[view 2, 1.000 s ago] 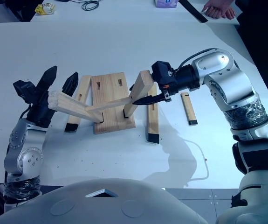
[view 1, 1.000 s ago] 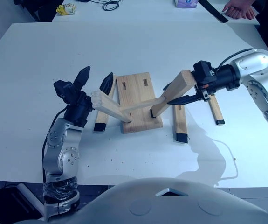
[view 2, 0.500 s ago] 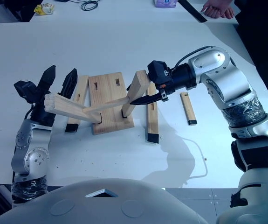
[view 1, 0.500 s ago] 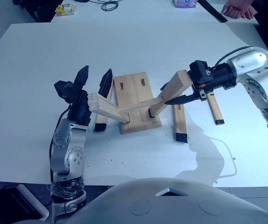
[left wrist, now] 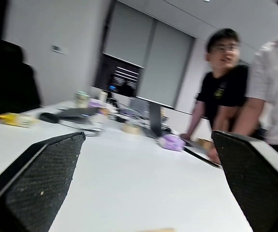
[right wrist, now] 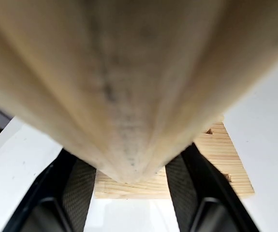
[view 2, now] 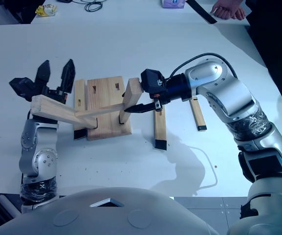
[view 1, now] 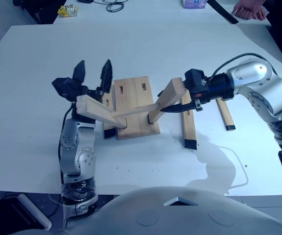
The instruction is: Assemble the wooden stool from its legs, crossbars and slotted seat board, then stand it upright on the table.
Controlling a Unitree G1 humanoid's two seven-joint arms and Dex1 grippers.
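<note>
Right gripper is clamping the right leg near its upper end - in the wrist view its fingers are pressing either side of the wood, w/ the seat board lying flat on the table beyond. That leg is leaning over to the robot's right, its black-capped foot sitting down on the near part of the board. The crossbar is running from it across to the left leg, which is tilting out the other way, foot also down at the board's near edge; can't tell if either foot is sitting in a slot. Left gripper is standing just behind the left leg's upper end, fingers spread wide apart and pointing forward, away from the robot, nothing between them - not gripping the wood. Spare parts are lying flat: a third leg just beside the board on the robot's left, partly hidden under the raised pieces; a fourth leg just to the board's right, black cap toward the robot; and a shorter bar farther right, under the right arm, apart from the rest.
</note>
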